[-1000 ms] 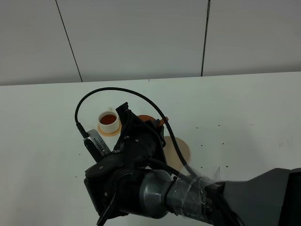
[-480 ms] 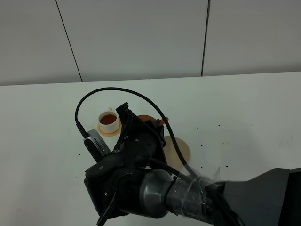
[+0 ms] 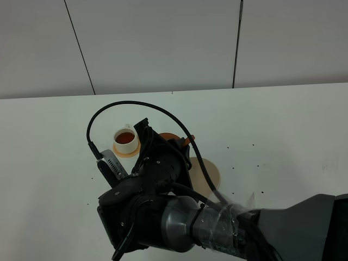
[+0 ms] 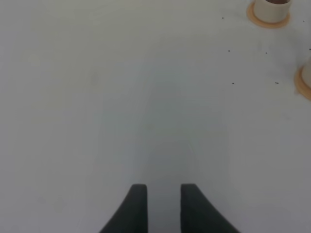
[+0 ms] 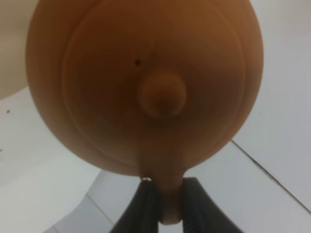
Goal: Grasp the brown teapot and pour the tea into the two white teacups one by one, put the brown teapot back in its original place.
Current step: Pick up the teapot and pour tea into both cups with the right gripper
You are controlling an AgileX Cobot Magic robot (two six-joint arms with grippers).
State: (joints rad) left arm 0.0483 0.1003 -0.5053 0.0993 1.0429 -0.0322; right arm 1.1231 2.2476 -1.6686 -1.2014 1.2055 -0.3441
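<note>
In the right wrist view the brown teapot (image 5: 146,82) fills the frame, its knobbed lid toward the camera, and my right gripper (image 5: 167,206) is shut on its straight handle. From the high camera the teapot is partly hidden behind the right arm (image 3: 157,206), which reaches across the middle. One white teacup (image 3: 125,139) holds dark tea and stands on an orange coaster. Only part of the teapot and its handle peeks out past the arm. The beige saucer (image 3: 211,174) lies bare to the right. My left gripper (image 4: 163,194) hangs open over bare table, and two cups (image 4: 272,6) (image 4: 307,75) sit at its frame edge.
The white tabletop (image 3: 283,130) carries scattered dark specks near the saucer. A grey panelled wall (image 3: 163,43) runs along the table's far edge. A black cable (image 3: 109,111) loops above the arm, close to the filled cup.
</note>
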